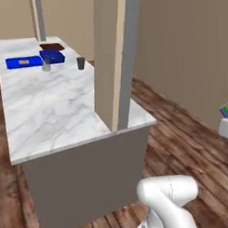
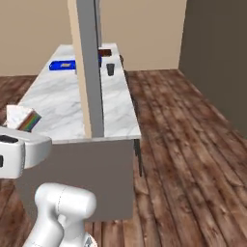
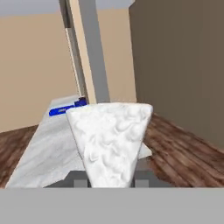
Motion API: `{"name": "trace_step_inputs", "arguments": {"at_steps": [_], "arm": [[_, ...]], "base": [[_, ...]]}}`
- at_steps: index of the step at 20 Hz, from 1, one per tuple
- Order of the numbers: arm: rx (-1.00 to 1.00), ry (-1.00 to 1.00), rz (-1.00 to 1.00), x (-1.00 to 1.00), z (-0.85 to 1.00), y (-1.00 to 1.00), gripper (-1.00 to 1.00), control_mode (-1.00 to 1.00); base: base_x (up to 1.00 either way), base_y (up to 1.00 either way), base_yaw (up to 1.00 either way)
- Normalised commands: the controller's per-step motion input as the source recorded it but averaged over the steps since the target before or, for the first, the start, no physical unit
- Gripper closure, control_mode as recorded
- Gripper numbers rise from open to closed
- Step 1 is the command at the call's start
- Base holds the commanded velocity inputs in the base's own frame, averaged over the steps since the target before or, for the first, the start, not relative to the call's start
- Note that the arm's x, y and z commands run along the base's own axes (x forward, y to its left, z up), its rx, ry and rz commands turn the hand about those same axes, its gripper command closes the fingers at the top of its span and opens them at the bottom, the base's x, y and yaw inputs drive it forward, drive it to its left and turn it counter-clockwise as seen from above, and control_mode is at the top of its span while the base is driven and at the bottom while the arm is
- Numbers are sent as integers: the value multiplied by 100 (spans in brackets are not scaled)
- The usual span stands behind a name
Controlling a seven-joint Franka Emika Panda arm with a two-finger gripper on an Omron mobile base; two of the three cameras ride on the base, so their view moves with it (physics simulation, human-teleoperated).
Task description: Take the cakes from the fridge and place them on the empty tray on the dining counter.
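Cake slice in transit toward the tray, delivery not yet made

The gripper (image 3: pixel 109 181) is pinching one cake slice (image 3: pixel 110 140) narrowly at its tip, carrying it in the air short of the desk (image 1: pixel 55 109); the wedge is standing with its long axis upright in the hand view, point down into the jaws, frosted broad end up. The brown tray (image 1: pixel 52 47) is sitting at the far end of the desk, well apart, seemingly still bare; placing this slice and fetching the second are remaining
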Motion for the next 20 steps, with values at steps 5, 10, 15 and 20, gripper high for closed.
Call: {"name": "trace_step_inputs", "arguments": {"at_steps": [5, 10, 15, 20], "arm": [[0, 0, 0, 0, 0, 0, 100, 100], [0, 0, 0, 0, 0, 0, 100, 100], [0, 0, 0, 0, 0, 0, 100, 100], [0, 0, 0, 0, 0, 0, 100, 100]], "base": [[17, -98, -63], [87, -54, -32], [100, -57, 13], [100, -55, 64]]}}
